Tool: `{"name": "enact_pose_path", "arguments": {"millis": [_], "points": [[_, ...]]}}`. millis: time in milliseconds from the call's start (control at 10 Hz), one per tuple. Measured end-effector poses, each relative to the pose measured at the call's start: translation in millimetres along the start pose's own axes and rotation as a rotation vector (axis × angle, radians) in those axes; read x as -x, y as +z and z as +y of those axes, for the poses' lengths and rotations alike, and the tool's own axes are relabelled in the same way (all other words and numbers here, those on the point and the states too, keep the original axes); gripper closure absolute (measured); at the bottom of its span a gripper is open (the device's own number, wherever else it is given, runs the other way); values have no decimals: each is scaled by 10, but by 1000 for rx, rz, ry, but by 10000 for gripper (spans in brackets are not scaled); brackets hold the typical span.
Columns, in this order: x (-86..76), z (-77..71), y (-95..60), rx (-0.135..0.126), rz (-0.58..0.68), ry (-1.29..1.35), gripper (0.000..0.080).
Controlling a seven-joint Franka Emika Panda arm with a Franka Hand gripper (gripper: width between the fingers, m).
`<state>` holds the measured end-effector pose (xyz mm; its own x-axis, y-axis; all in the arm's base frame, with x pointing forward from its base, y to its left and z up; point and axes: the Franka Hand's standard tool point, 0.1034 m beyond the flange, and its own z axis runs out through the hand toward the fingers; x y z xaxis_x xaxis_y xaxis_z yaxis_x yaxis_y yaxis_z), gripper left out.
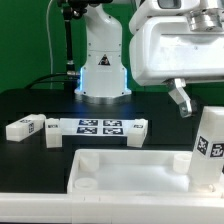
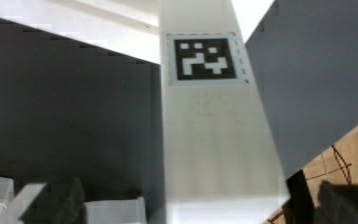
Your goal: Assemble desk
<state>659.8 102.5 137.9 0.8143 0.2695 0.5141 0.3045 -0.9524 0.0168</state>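
Desk slab (image 1: 130,170) lies closest, a wide white panel with a raised rim, flat on the black tabletop (image 1: 35,150) and running off the near edge of the exterior view. At its corner on the exterior view's right a white square-section leg (image 1: 210,145) stands upright, a black-and-white tag facing outward about halfway up. I cannot tell whether its foot is seated in the slab or only resting at the corner.

Just above and to the exterior view's left of that leg hang the fingers (image 1: 180,100), under the arm's bulky white hand (image 1: 180,45). They are spread and gripping nothing, and the one that shows plainly is clear of the leg. The wrist view looks straight along the same leg, which fills the middle of the picture with its tag (image 2: 202,60) sharp and square. The fingers there are only blurred grey shapes at the edge, apart from the leg's sides.

Farther back, the marker board (image 1: 100,127) lies flat across the middle of the tabletop. A second leg (image 1: 25,127) lies on its side well off toward the exterior view's left, and another white block (image 1: 136,133) lies askew just beside the board's other end.

Behind these stands the robot's white base (image 1: 103,60), ringed with blue light low down, against a green backdrop (image 1: 30,40).
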Motion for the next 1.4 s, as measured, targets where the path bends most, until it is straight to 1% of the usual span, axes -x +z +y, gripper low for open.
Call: {"name": "enact_pose_path", "arguments": {"millis": [100,200,300,400,600,700,900,1000,1100,1200,1300,1400], "points": [[-40,-4,-48,0,4,0,150],[-106,-2,-153,-5,-15,-3,150],[-125,1,-188,-2,-7,-6,150],[-87,-17,-154,-11,-33,-5,150],[-92,-13,-158,-10,-31,-4,150],[2,-92,-116,-40,-138,47,150],[21,-150,-95,-70,-284,102,150],[38,-168,-56,-85,-343,116,150],[48,-177,-33,-96,-384,117,150],[107,-176,-29,-124,-475,102,150],[81,-109,-9,-146,-524,81,150],[46,-108,10,-144,-521,91,150]]}}
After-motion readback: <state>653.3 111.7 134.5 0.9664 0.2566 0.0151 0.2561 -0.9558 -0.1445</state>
